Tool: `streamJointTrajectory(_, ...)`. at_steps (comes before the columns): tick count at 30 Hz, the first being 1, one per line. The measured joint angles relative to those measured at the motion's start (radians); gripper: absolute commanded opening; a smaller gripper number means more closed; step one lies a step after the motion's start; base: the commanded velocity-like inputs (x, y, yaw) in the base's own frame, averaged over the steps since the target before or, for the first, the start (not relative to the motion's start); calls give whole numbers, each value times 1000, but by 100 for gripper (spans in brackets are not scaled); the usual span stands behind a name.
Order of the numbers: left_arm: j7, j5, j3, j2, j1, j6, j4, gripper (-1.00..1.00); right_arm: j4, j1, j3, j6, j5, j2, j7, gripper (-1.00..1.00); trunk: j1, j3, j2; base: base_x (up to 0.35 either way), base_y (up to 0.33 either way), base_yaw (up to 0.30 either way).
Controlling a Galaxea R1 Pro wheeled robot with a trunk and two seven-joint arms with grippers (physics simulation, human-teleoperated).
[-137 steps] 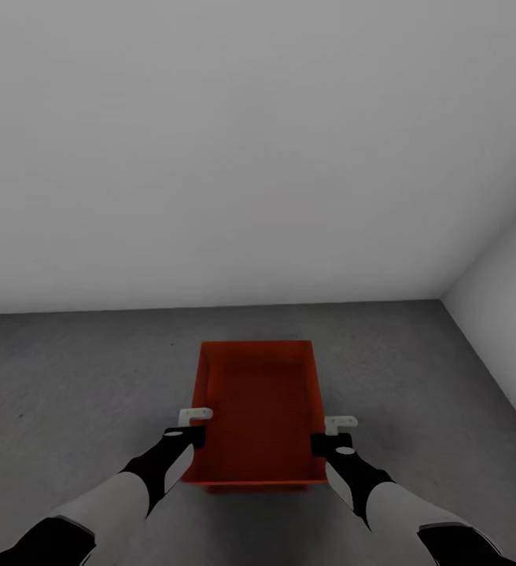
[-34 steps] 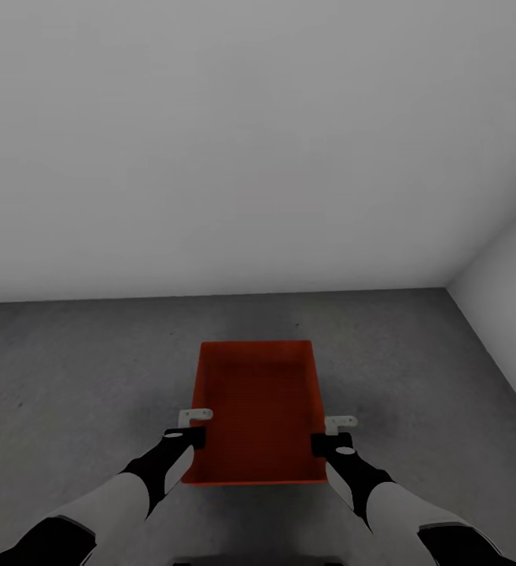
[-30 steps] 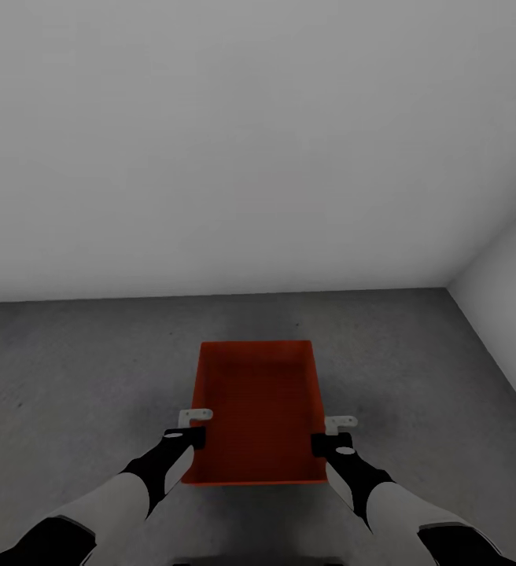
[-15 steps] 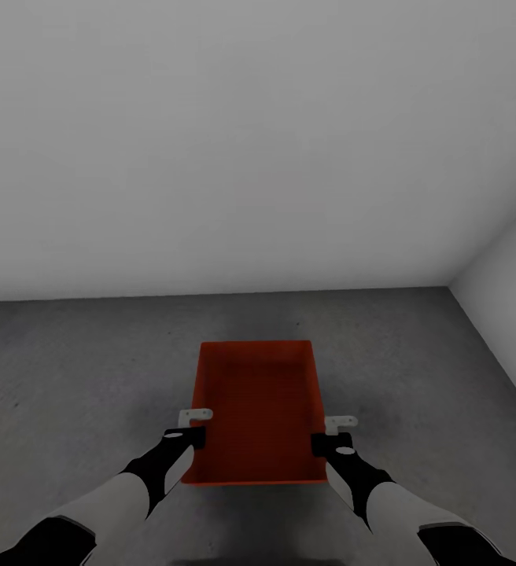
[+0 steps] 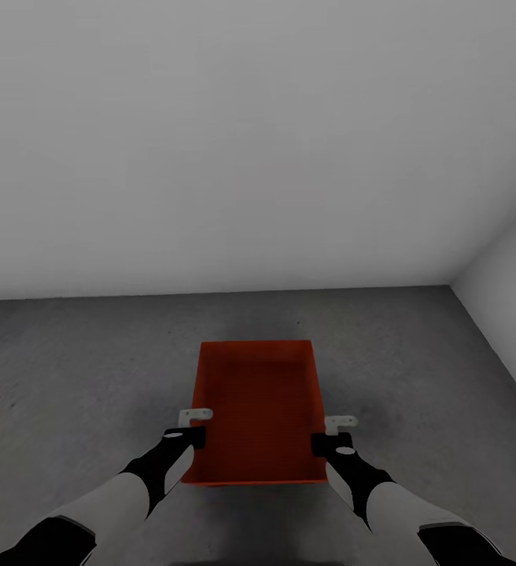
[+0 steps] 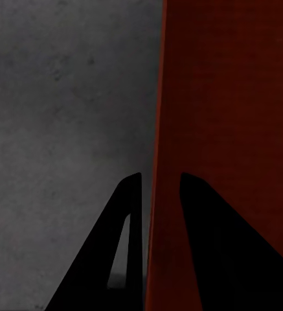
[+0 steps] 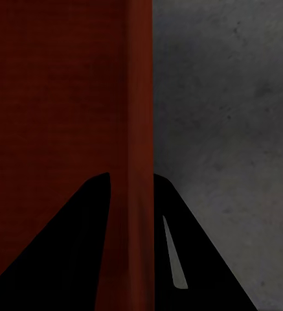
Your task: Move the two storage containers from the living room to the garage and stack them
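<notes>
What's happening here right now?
The robot holds one orange-red bin between both arms over the grey concrete floor, near a corner of pale walls. The left gripper pinches the bin's left wall, the right gripper its right wall. Whether the bin touches the floor can't be told.

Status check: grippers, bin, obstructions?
Left gripper and right gripper each clamp a side wall of the storage container. Container over garage floor. Nothing seen in the way.
</notes>
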Motion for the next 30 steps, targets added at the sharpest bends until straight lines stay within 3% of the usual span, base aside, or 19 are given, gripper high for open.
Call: streamJointTrajectory(30, 2, -1, 0, -1, 0, -1, 0, -100, 0, 0, 0, -1, 0, -1, 2, -100, 115, -94, -210, 0, 0, 0)
